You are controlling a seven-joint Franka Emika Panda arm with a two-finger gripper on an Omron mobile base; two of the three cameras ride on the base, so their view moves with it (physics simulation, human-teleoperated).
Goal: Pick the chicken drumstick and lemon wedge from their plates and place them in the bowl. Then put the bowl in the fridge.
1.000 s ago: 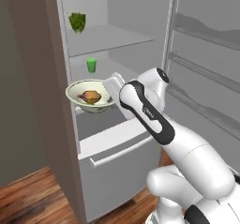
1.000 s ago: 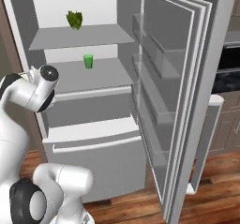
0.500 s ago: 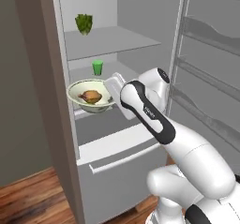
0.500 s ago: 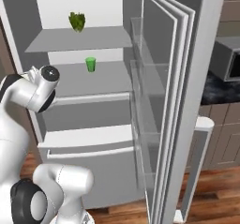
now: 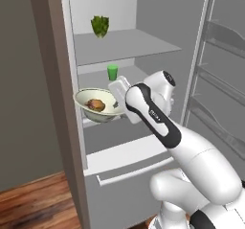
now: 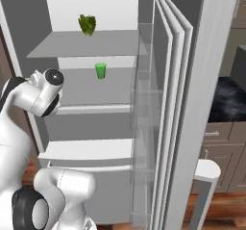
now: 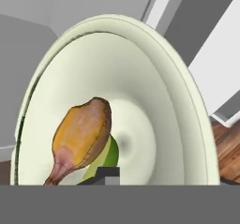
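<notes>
Loading complete: chicken drumstick (image 7: 82, 136) and lemon wedge (image 7: 104, 161) both lying in the bowl (image 5: 98, 107), wedge tucked under the drumstick at lower centre of the hand view. Bowl at left centre of the left base view, at the front edge of the fridge (image 5: 139, 41) middle shelf, apparently tilted and not yet seated. Gripper (image 5: 119, 109) at the bowl's near rim; opening not discernible, release unconfirmed.
</notes>
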